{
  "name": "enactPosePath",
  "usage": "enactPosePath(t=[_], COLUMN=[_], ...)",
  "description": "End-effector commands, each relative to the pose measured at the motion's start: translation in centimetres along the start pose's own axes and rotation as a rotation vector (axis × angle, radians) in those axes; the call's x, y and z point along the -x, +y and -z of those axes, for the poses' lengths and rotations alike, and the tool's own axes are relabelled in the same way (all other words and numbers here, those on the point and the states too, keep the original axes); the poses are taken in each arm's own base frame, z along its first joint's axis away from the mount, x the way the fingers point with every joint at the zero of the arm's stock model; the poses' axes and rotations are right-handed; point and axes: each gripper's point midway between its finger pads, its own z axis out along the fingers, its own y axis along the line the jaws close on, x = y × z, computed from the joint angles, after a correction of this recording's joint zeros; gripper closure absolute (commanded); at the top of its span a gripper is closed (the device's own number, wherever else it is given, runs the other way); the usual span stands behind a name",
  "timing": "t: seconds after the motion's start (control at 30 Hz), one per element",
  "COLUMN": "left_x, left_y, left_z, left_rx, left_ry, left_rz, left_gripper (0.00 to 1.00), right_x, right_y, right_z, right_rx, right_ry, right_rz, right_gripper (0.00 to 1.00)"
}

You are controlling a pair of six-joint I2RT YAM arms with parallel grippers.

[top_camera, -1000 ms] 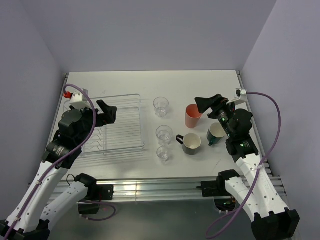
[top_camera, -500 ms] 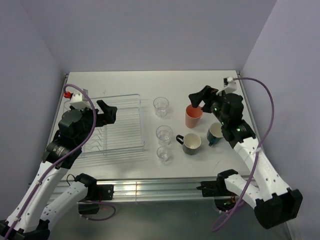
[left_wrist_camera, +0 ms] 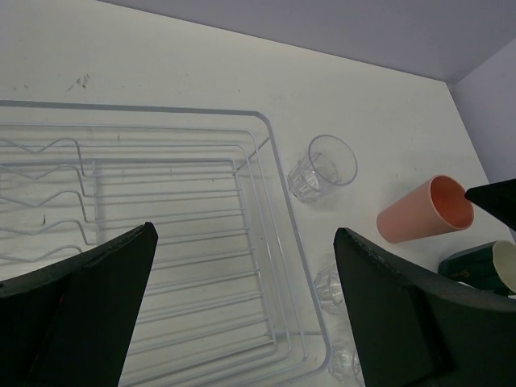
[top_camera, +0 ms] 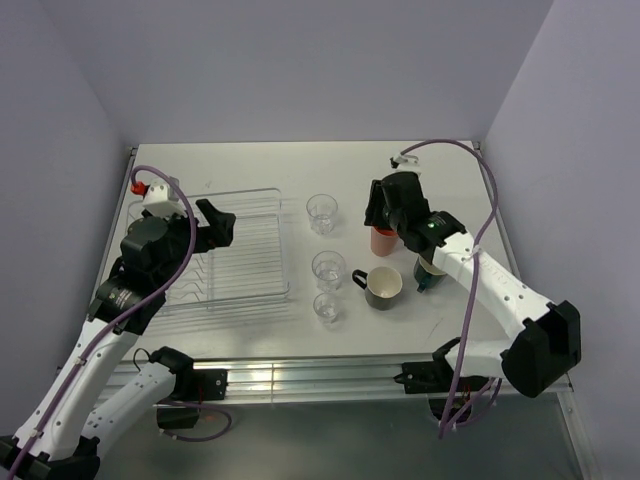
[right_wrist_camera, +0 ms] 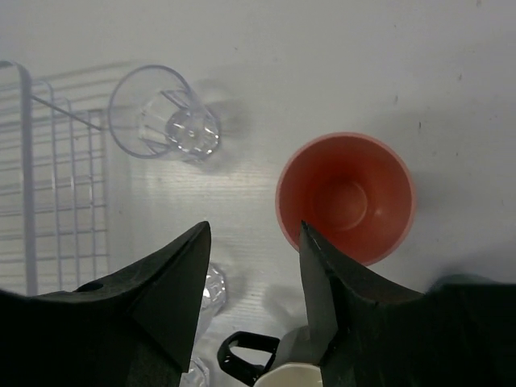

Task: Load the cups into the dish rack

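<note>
The clear dish rack point(top_camera: 240, 262) lies at the left and holds no cups. Three clear tumblers point(top_camera: 321, 212) point(top_camera: 328, 268) point(top_camera: 326, 306) stand to its right. The salmon-orange cup point(top_camera: 382, 241) stands upright, with the black mug point(top_camera: 383, 287) in front of it and the green mug point(top_camera: 428, 274) partly under my right arm. My right gripper point(top_camera: 383, 208) is half open and hovers above the salmon cup point(right_wrist_camera: 347, 197), its right finger over the cup's left rim. My left gripper point(top_camera: 218, 222) is open and empty above the rack point(left_wrist_camera: 161, 242).
The side walls stand close on both sides. The far tumbler point(right_wrist_camera: 161, 113) is just left of the salmon cup, next to the rack's corner point(right_wrist_camera: 56, 185). The black mug's handle point(right_wrist_camera: 246, 355) points towards the middle tumbler point(right_wrist_camera: 211, 294).
My right arm has swung left and forward, from beside the green mug to above the salmon cup, and now points down at a slant. The left arm has barely moved.
</note>
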Motion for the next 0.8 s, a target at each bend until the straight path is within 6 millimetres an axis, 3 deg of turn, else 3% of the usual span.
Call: enactPosePath(t=[0.0, 0.53, 0.77], left_x=[1.6, 1.3, 1.1], left_y=[-0.4, -0.3, -0.4], left_z=[0.3, -0.1, -0.2], left_rx=[-0.009, -0.003, -0.004], left_ry=[-0.042, -0.029, -0.020], left_rz=[0.002, -0.001, -0.002], left_gripper=[0.01, 0.01, 0.01], right_x=[0.8, -2.4, -3.2], right_y=[-0.9, -0.8, -1.4], right_z=[0.0, -5.3, -6.2], right_rx=[-0.088, -0.162, -0.200], right_ry=[-0.012, 0.113, 0.145], right_rz=[0.039, 0.103, 0.125], right_gripper=[0.45, 0.52, 0.57])
